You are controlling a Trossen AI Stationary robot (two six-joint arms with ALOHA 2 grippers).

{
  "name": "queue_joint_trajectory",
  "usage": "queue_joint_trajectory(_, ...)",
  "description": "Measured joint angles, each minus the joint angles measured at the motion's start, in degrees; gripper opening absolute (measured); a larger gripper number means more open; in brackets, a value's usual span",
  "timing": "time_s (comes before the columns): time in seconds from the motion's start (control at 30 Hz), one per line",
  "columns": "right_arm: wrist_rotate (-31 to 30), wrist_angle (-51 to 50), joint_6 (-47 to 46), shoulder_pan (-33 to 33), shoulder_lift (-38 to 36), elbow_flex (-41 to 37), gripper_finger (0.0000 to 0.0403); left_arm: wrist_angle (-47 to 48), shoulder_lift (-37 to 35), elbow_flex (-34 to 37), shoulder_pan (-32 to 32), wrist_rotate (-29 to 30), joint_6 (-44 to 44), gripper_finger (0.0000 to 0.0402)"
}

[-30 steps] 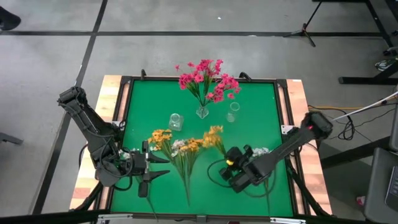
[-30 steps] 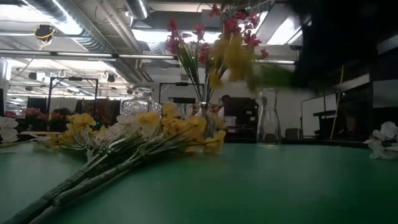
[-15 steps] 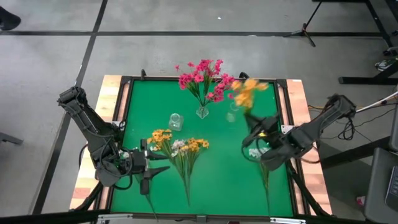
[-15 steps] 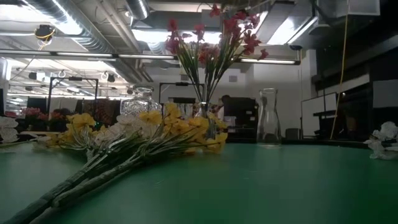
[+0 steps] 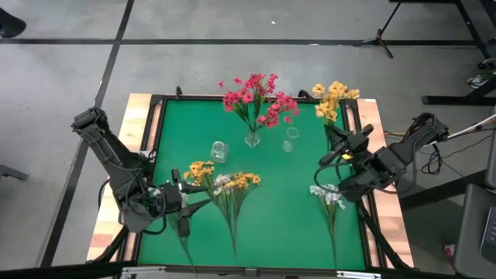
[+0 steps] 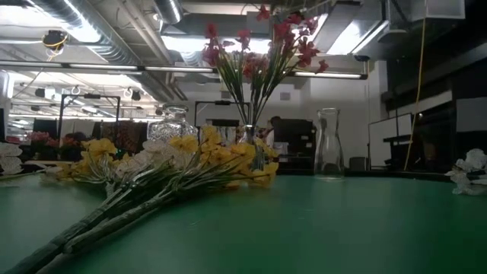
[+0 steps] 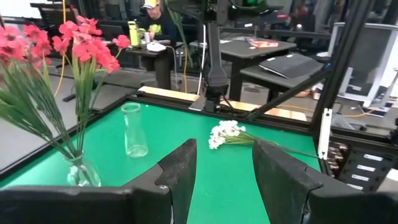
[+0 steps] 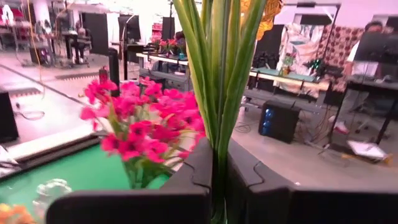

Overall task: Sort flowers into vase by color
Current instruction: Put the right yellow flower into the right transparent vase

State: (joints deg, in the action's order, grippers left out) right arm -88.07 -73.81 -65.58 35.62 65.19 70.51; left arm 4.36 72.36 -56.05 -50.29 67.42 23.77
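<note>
Grey concrete floor [image 5: 232, 66] crossed by dark lines surrounds the tabletop [image 5: 310, 225]. Ceiling ducts [image 6: 99, 34] and strip lights [image 6: 190, 44] run overhead. Desks [image 7: 273, 53] stand beyond.

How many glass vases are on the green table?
3: the vase with pink flowers near the far edge, an empty tall vase right of it, and an empty short vase to its left.

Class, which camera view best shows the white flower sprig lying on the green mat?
The left wrist view: the white flower sprig shows unobstructed, blossoms and stem. The high view shows it small; the low view catches only blossoms at the edge; the right wrist view misses it.
</note>
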Motion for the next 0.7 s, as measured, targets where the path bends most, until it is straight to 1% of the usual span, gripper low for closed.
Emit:
queue_joint_trajectory(0.1,0.2,-4.2,-0.2,0.0,-3.9,0.0,0.0011,0.0,0.0,0.0,0.5,0.0,0.0,0.0153)
queue_joint_trajectory(0.2,1.6,-4.8,0.5,1.6,-9.6,0.0,0.0011,0.0,0.0,0.0,0.9,0.0,0.0,0.0153)
queue_joint_trajectory(0.27,4.1,-3.3,2.2,4.3,-13.5,0.0,0.0011,0.0,0.0,0.0,0.9,0.0,0.0,0.0153)
queue_joint_trajectory(0.37,7.4,1.7,7.9,9.5,-17.8,0.1,0.0011,0.0,0.0,0.0,1.3,0.0,-0.3,0.0153)
queue_joint_trajectory(0.43,8.8,7.6,13.8,13.2,-19.7,-0.6,0.0011,0.0,0.0,0.0,1.8,0.0,-0.3,0.0153)
queue_joint_trajectory(0.57,13.1,23.7,32.4,18.9,-22.1,-3.1,0.0011,0.0,0.0,0.0,2.9,0.1,0.0,0.0153)
queue_joint_trajectory(0.63,18.3,34.0,42.7,19.8,-23.5,-4.4,0.0011,0.0,0.0,0.0,3.3,0.0,0.1,0.0153)
queue_joint_trajectory(0.7,26.9,45.5,53.4,19.5,-25.1,-6.2,0.0011,-0.1,0.0,0.0,3.7,-0.3,0.6,0.0153)
